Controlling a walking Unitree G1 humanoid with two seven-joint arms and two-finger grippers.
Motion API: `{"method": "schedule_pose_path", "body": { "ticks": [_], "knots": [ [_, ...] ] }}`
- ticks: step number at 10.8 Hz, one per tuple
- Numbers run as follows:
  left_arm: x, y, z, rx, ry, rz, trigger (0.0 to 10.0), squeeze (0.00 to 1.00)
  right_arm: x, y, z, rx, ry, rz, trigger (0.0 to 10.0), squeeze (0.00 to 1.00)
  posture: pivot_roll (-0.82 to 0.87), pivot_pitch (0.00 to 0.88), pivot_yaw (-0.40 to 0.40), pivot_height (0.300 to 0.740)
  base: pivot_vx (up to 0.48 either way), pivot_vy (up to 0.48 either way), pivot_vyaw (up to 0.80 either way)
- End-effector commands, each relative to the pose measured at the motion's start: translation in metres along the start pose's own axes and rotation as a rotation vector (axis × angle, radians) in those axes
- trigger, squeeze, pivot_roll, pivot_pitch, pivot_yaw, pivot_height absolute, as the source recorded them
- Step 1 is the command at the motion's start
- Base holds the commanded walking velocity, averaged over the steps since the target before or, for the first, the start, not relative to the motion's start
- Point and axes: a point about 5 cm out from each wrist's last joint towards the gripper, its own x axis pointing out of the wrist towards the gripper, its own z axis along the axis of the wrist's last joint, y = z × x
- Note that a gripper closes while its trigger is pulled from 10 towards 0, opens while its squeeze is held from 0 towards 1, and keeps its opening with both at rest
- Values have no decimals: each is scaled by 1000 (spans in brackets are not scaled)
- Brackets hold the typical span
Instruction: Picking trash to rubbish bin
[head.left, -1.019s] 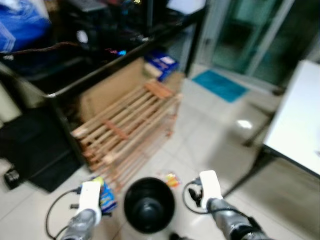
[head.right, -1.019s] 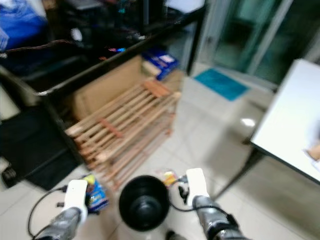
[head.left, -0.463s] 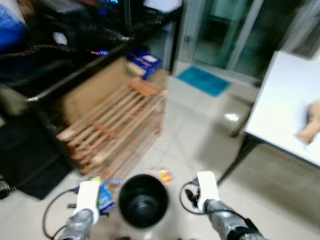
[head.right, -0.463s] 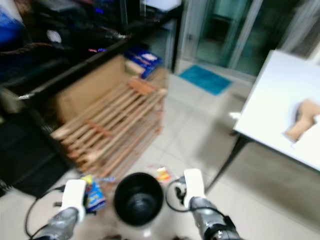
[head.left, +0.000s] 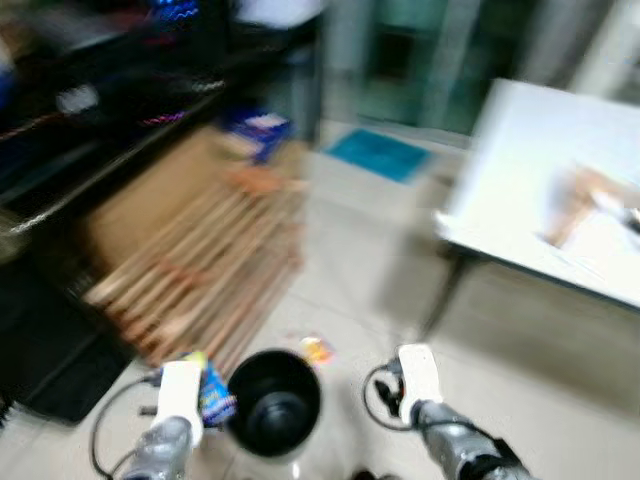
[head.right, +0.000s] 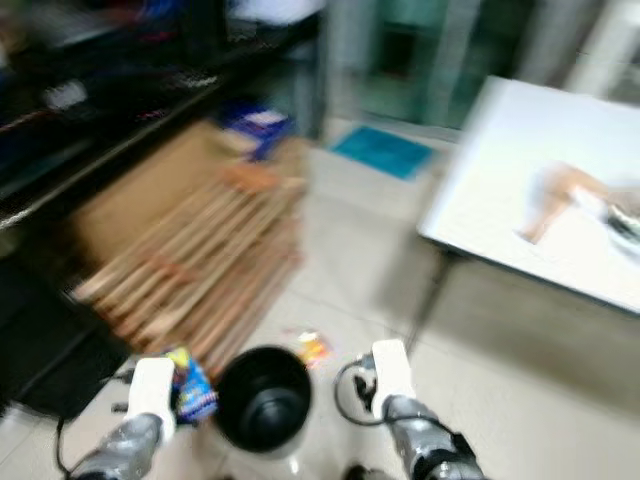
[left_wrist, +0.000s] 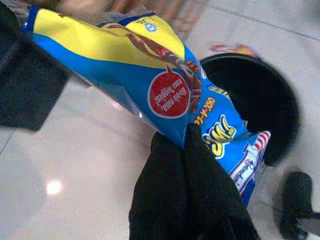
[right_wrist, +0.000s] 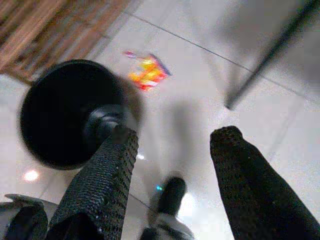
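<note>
Eye views are blurred – you get a round black bin (head.left: 272, 400) on glossy tile, contents unreadable, small orange wrapper (head.left: 316, 349) just beyond its rim. Left gripper (left_wrist: 182, 145) is clenched on a crinkly blue-yellow snack bag (left_wrist: 150, 80) beside the bin. Right gripper (right_wrist: 172, 142) is spread, holding nothing.

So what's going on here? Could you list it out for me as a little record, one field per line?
Setting: pale tiled floor indoors, head views blurred
Left gripper: shut on a blue and yellow snack wrapper, beside the bin
Right gripper: open, holding nothing, above the floor by the bin
Bin: round black plastic rubbish bin, between the two arms
Loose trash: small orange and yellow wrapper on the floor beyond the bin
Nearby: slatted wooden rack to the left, white table to the right
</note>
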Motion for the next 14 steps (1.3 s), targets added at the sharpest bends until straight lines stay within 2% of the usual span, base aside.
{"method": "schedule_pose_path", "body": {
  "ticks": [1, 4, 9, 12, 14],
  "knots": [
    [0, 4, 2, -1, -6, 8, 10000, 0, 0, 1, -2, 4, 10, 3, 10000, 0, 118, 77, -9, 740, 0, 0, -775],
    [0, 3, 2, 1, -5, 5, 10000, 0, 0, 1, -2, -2, 11, 4, 10000, 0, 119, 79, -10, 740, 0, 0, -771],
    [1, 1, 5, -3, -5, 0, 10000, 0, -1, 1, -3, 2, 6, 7, 10000, 0, 109, 87, -13, 740, 0, 0, 0],
    [6, 1, 24, -2, -11, 13, 10000, 0, -5, -3, -15, 8, 25, -1, 10000, 0, 71, 134, -16, 740, 0, 0, 0],
    [7, -3, 26, -25, -9, 16, 10000, 0, -7, -3, -23, 7, 32, 2, 10000, 0, 65, 162, -18, 740, 0, 0, 0]
  ]
}}
